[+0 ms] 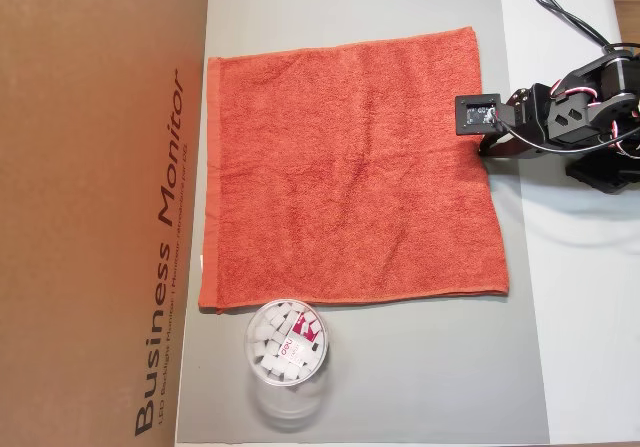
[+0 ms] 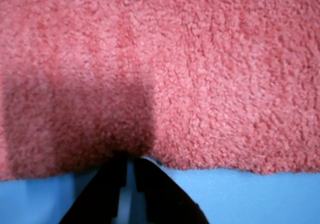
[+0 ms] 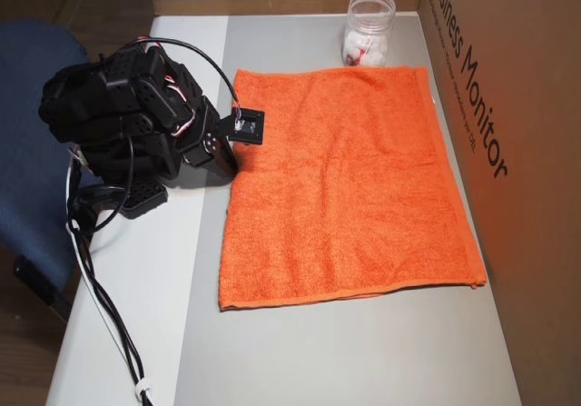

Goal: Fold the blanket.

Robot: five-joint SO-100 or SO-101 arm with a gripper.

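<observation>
The blanket (image 1: 350, 167) is laid flat and unfolded on the grey mat (image 1: 430, 367), its flat woven band along the edge nearest the cardboard box (image 1: 90, 217). In a second overhead view the blanket (image 3: 345, 188) is seen spread from the mat's arm-side edge across to the box (image 3: 508, 106), with no fold made yet.

The gripper (image 2: 128, 160) is set at the middle of the blanket's arm-side edge. In the wrist view the two dark fingers are seen brought together, their tips right at the hem over the mat.

The arm (image 1: 570, 112) is based on the white tabletop (image 1: 590, 297) beside the mat. A clear tub (image 1: 286, 352) with white pieces inside is placed just off the blanket's corner by the box, also seen at the far edge (image 3: 369, 29).
</observation>
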